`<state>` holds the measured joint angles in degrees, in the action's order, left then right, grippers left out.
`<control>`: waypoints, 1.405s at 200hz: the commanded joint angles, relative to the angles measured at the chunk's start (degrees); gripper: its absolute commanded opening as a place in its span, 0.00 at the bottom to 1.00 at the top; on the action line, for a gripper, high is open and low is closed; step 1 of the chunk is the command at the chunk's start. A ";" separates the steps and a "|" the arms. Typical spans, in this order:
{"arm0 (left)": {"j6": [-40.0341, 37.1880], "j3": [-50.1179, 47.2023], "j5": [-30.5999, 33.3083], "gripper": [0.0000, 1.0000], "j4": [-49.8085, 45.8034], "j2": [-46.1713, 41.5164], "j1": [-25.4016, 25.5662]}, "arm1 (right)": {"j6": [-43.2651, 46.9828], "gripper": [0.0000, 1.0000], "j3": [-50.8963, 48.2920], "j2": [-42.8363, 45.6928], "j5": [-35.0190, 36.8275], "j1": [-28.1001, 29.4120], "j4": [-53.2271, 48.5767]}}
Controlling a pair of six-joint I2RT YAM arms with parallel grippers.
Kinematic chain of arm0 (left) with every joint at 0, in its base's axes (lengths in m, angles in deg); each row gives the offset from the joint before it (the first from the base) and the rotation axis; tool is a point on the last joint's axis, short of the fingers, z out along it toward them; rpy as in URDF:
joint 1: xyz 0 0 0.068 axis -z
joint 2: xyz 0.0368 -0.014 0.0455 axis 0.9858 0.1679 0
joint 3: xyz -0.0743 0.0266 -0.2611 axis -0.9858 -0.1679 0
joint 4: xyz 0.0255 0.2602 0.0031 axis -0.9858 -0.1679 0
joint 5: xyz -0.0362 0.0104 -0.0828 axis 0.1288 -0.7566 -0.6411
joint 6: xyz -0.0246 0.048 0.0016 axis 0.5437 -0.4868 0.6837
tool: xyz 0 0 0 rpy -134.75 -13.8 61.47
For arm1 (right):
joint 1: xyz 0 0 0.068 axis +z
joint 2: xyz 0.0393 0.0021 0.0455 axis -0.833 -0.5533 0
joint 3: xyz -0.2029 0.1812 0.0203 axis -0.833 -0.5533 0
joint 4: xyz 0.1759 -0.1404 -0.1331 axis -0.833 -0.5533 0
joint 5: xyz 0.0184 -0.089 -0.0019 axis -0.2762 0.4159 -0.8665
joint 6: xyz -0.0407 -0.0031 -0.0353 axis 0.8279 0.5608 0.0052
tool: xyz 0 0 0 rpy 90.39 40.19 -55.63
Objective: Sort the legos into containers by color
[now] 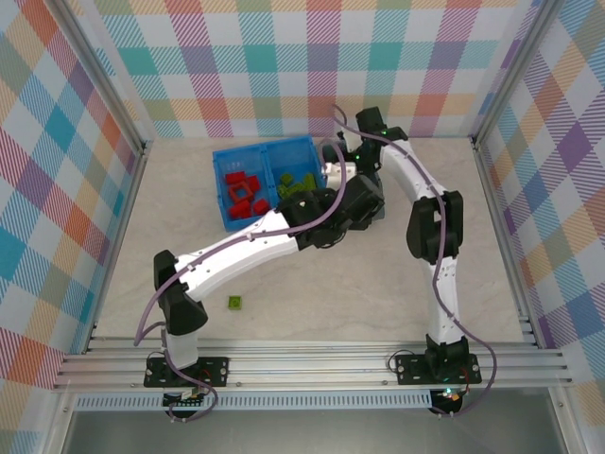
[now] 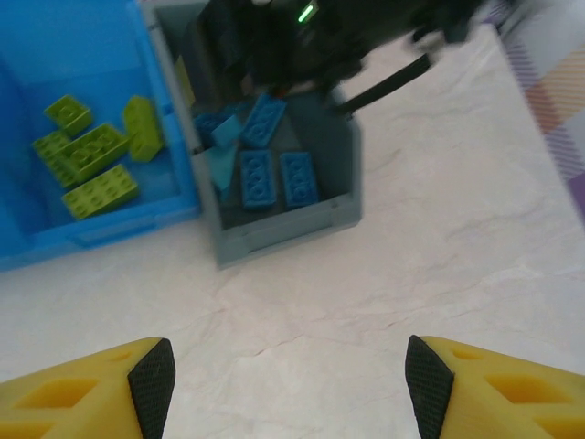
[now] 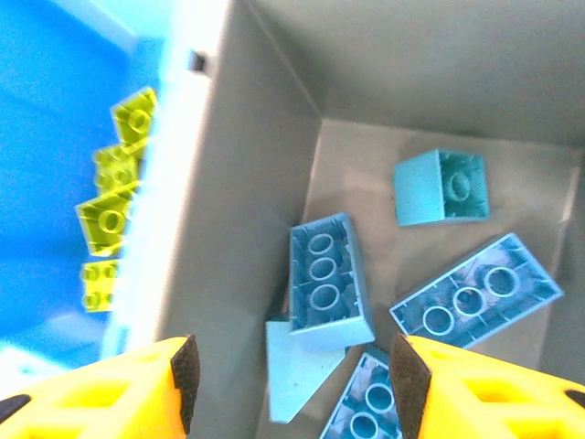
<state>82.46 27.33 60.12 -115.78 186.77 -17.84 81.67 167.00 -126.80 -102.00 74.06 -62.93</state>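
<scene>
Yellow fingers (image 2: 82,393) of your left gripper (image 2: 288,389) are framing the bottom of the left wrist view. Its jaws are standing wide apart, holding nothing, and hanging over bare bench (image 2: 457,238). Your right gripper (image 3: 297,384) is hovering over the dark grey bin (image 3: 228,229), its jaws likewise spread wide and gripping nothing. That grey bin is holding blue legos (image 3: 329,279), and you are seeing at least five lying loose on its floor. Just beside it, the bright blue bin (image 2: 91,240) is sitting with two compartments. The left one is carrying red legos (image 1: 244,194), roughly six, and the right one is carrying lime green legos (image 2: 91,151), about five. One lime green brick (image 1: 233,302) is lying alone on the bench, well apart from both bins.
</scene>
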 commanded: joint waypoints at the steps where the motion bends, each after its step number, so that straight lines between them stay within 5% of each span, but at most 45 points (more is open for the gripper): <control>1: 5.42 -6.63 2.83 0.70 -4.75 -7.60 0.28 | -0.90 0.59 -0.83 9.59 0.33 0.41 1.41; 36: 11.91 -21.66 2.24 0.72 -9.26 -18.34 -1.09 | -3.11 0.61 -9.78 20.99 0.66 1.09 5.61; 70: 17.50 -38.53 -2.52 0.75 -13.96 -30.17 -5.11 | -5.81 0.62 -31.32 38.12 2.39 7.26 14.12; 112: 12.69 -57.50 -14.55 0.87 -10.38 -40.84 -13.02 | -12.49 0.67 -58.73 56.75 2.91 26.32 25.73; 145: 7.18 -65.84 -23.42 0.87 -4.19 -37.58 -19.46 | -18.89 0.73 -72.65 65.40 6.52 42.35 33.45; 189: 5.05 -71.87 -25.03 0.83 4.51 -32.74 -22.51 | -23.88 0.74 -77.63 70.00 13.46 52.75 31.42; 281: 1.41 -72.48 -25.18 0.46 8.69 -26.41 -25.98 | -25.37 0.73 -78.52 70.48 15.16 53.21 30.49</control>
<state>84.58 -44.74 34.55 -107.63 160.37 -43.04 57.63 89.58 -56.88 -87.88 126.95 -34.21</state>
